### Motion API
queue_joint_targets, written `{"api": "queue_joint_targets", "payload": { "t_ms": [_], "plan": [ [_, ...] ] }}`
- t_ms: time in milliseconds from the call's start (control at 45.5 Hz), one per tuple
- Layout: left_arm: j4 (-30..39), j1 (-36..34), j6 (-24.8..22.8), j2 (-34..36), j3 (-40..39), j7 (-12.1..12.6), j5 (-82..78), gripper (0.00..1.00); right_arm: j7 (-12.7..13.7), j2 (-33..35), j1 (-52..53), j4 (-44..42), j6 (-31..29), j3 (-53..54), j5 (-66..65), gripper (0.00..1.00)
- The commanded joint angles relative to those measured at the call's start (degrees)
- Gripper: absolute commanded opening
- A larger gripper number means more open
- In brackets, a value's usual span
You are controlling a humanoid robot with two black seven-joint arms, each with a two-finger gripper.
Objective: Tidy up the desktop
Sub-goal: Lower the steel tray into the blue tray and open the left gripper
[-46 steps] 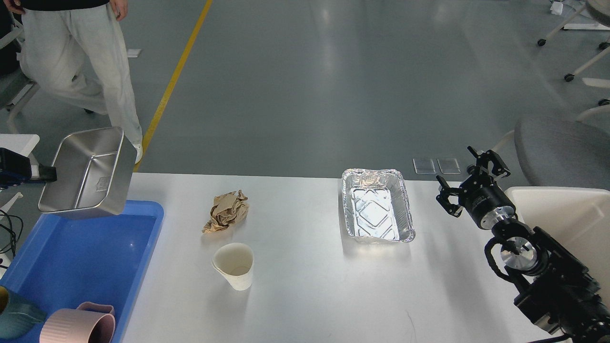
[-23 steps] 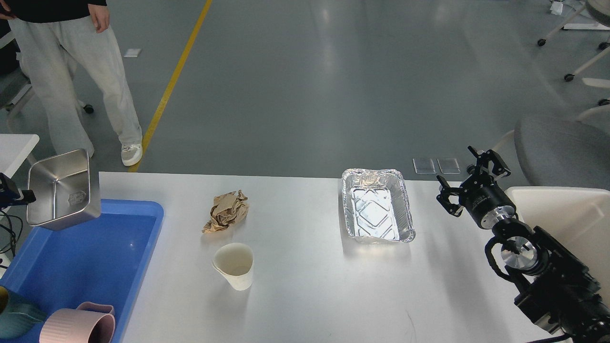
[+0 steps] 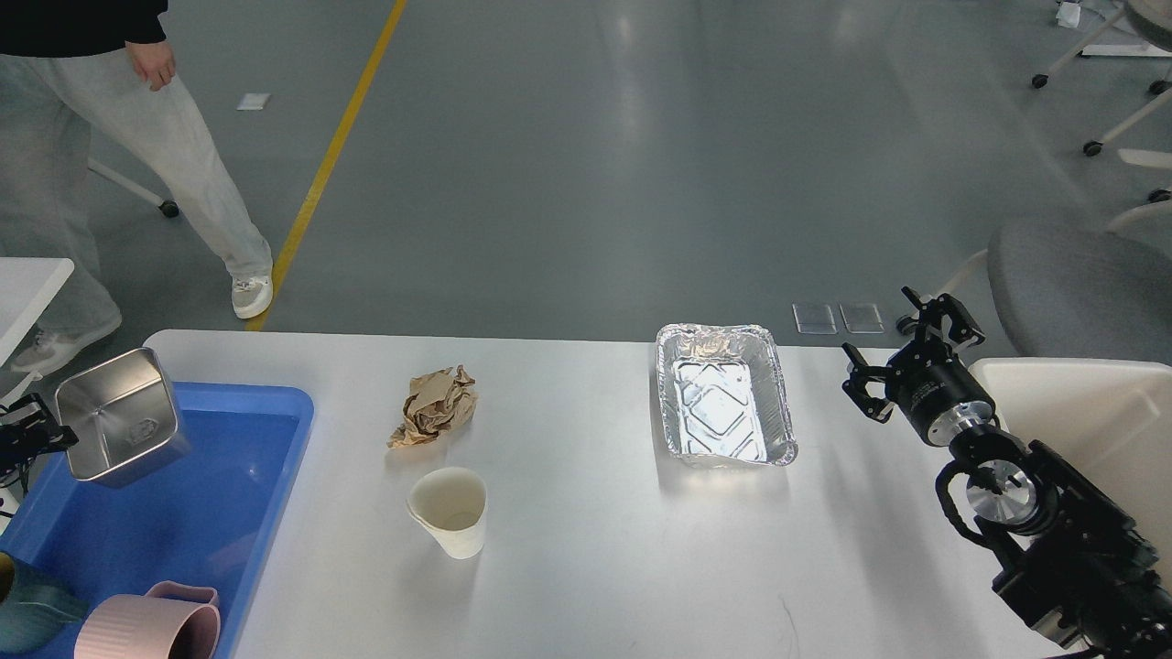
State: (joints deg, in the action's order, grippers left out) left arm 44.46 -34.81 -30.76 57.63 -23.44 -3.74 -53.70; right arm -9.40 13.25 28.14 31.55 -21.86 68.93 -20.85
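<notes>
The white desktop (image 3: 595, 567) carries a crumpled brown paper ball (image 3: 435, 407), a white paper cup (image 3: 450, 509) standing upright, and an empty foil tray (image 3: 724, 394). At the far left my left gripper (image 3: 50, 434) is shut on the rim of a steel container (image 3: 122, 427), held tilted low over the blue tray (image 3: 192, 513). On the right my right gripper (image 3: 881, 328) stands open and empty, just beyond the foil tray's right side.
A pink mug (image 3: 151, 628) and a teal mug (image 3: 32, 615) lie in the blue tray's near end. An off-white bin (image 3: 1099, 412) stands at the right edge. A person (image 3: 110, 146) walks behind the table's left; a grey chair (image 3: 1080, 284) sits back right.
My left gripper has carried the steel container down and leftward, lowering it toward the blue tray. The person has stepped left. My right arm has barely moved.
</notes>
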Motion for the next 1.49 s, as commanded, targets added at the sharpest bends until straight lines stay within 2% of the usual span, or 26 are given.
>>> {"api": "queue_joint_targets", "payload": {
  "t_ms": [0,176,395,571,791,966,1054,1164,1230,1274,1318,1472],
  "plan": [
    [-3.9,1.7,2.5,-3.8,0.2,-0.5,-0.2,0.00,0.0,0.0,-0.1,0.0,0.1,-0.7,0.0,1.00],
    [-7.6,2.5,5.3,-9.2,0.9,-0.5,-0.1,0.00,0.0,0.0,-0.2,0.0,0.1,-0.9,0.0,1.00],
    [-8.2,2.5,7.0,-12.8,0.9,-0.7,0.1,0.02,0.0,0.5,-0.2,0.1,0.1,-0.9,-0.1,1.00],
    [-8.2,2.5,7.0,-13.2,0.9,-0.7,0.2,0.08,0.0,0.5,-0.2,0.1,0.1,-0.9,0.0,1.00],
    [-8.2,3.1,7.2,-13.2,0.8,-0.7,0.7,0.24,0.0,0.4,-0.3,0.1,0.1,-0.9,0.0,1.00],
    [-8.2,3.0,6.3,-12.7,0.3,-0.8,1.0,0.51,0.0,0.5,-0.2,0.1,0.1,-0.9,0.0,1.00],
    [-8.0,3.0,6.1,-12.1,0.1,-3.2,1.5,0.64,0.0,0.5,-0.2,0.1,0.1,-0.9,0.0,1.00],
    [-7.0,3.3,6.0,-10.5,0.0,-9.3,2.6,0.79,0.0,0.5,-0.2,0.1,0.1,-0.9,-0.1,1.00],
    [-5.3,3.2,4.7,-9.1,-0.1,-13.5,2.7,0.83,0.0,0.4,-0.2,0.1,0.1,-0.9,0.0,1.00],
    [-3.2,3.2,3.7,-7.8,-0.2,-15.3,2.6,0.83,0.0,0.4,-0.2,0.2,0.1,-1.0,0.0,1.00],
    [-0.6,2.8,2.9,-6.3,-0.4,-16.1,2.6,0.83,0.0,0.4,-0.2,0.1,0.1,-1.0,-0.1,1.00],
    [10.0,2.4,2.9,-1.9,-4.1,-15.7,2.7,0.83,0.0,0.4,-0.2,0.1,0.1,-1.0,0.0,1.00]
  ]
}}
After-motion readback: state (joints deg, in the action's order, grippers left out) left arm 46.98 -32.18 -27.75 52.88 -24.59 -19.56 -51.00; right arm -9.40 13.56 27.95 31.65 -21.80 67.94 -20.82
